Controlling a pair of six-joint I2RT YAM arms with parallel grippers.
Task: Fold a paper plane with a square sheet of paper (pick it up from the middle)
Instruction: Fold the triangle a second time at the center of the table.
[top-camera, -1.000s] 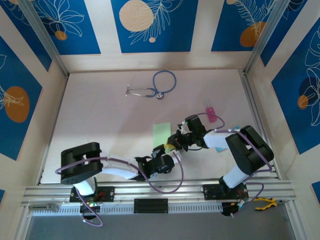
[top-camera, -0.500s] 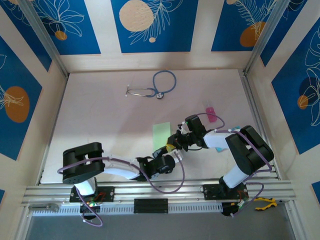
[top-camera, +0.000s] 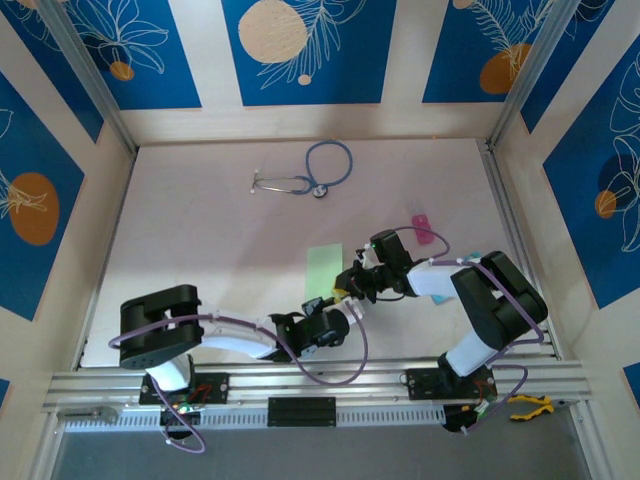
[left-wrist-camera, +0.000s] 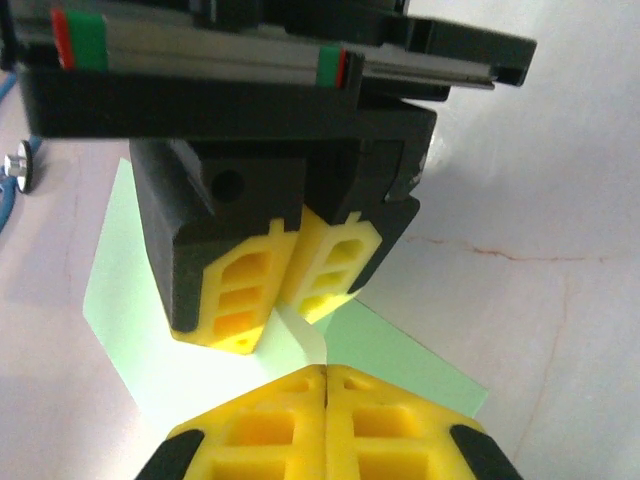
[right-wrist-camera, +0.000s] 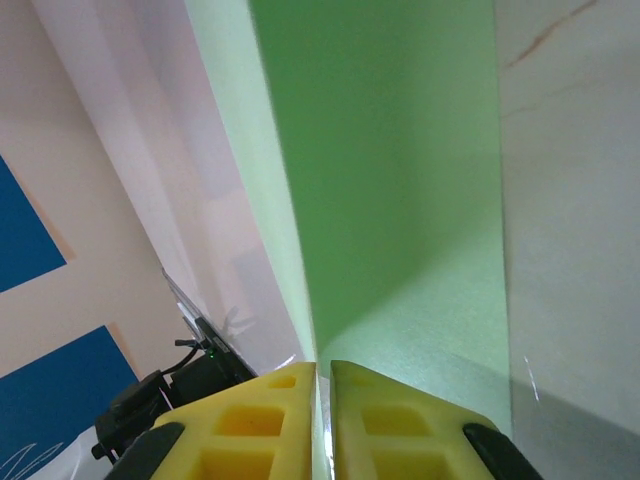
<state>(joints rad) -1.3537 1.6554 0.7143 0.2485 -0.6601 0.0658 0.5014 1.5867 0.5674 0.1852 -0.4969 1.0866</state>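
Table (top-camera: 190, 240) left lies open; stethoscope (top-camera: 319, 190) far, pink block (top-camera: 421, 228) right.

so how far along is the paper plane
Early. Done: the green sheet is gripped at its near edge. In hand: left hand is shut, pinching a raised ridge of it, and right hand is part open; the rest lies mostly flat on the table. Left: no dart shape shows yet, so the folding remains.

Left gripper (left-wrist-camera: 325, 375) and right gripper (left-wrist-camera: 286, 300) tip to tip, left jaws together, right jaws slightly apart.
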